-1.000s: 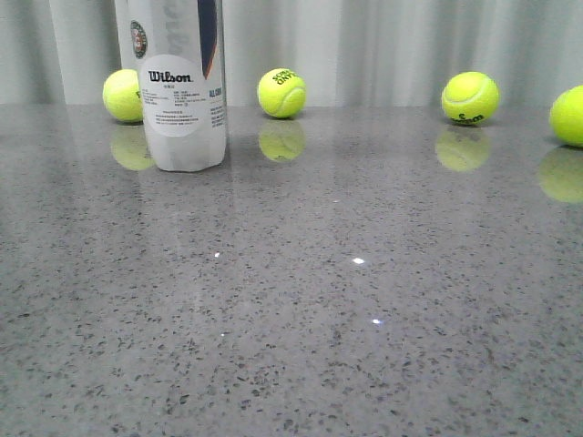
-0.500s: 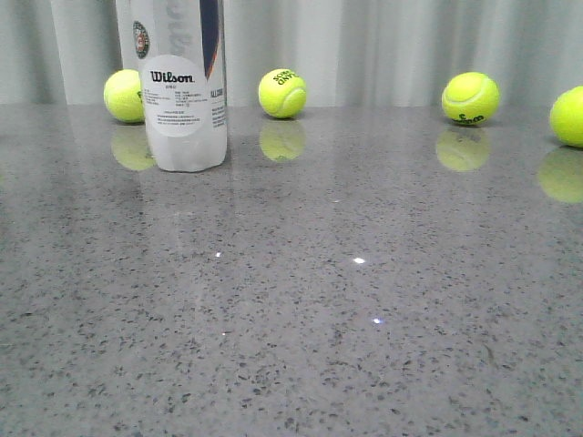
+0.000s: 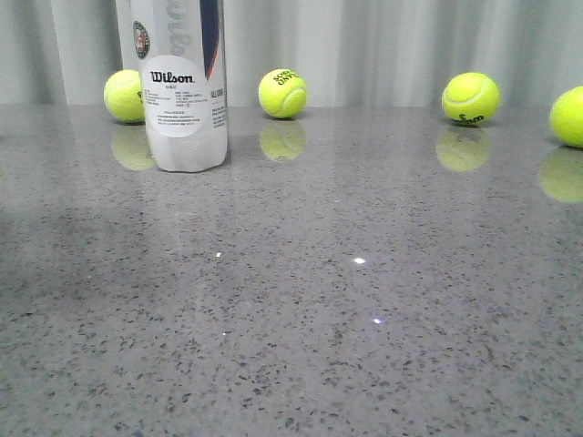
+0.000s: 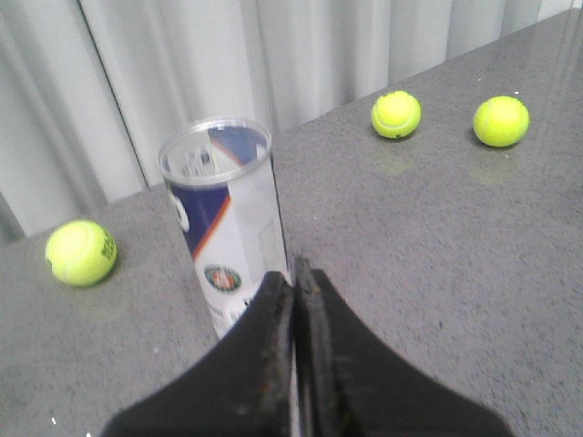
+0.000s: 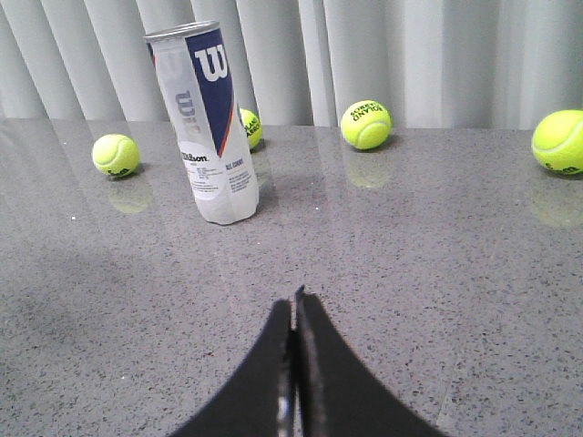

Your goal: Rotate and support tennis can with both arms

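The tennis can (image 3: 180,86) stands upright on the grey table at the far left, its top cut off by the front view's edge. It also shows in the left wrist view (image 4: 228,228), seen from above with its open silver rim, and in the right wrist view (image 5: 205,123). My left gripper (image 4: 295,273) is shut and empty, its tips up in the air, clear of the can. My right gripper (image 5: 295,300) is shut and empty, over the table well short of the can. Neither gripper shows in the front view.
Several yellow-green tennis balls lie along the back of the grey speckled table (image 3: 364,300): one (image 3: 123,96) just behind the can, one (image 3: 281,92) to its right, one (image 3: 470,97) further right, one (image 3: 568,116) at the right edge. A pale curtain hangs behind.
The can's label still faces the same way in the front view. A soft shadow has spread over the table's left side.
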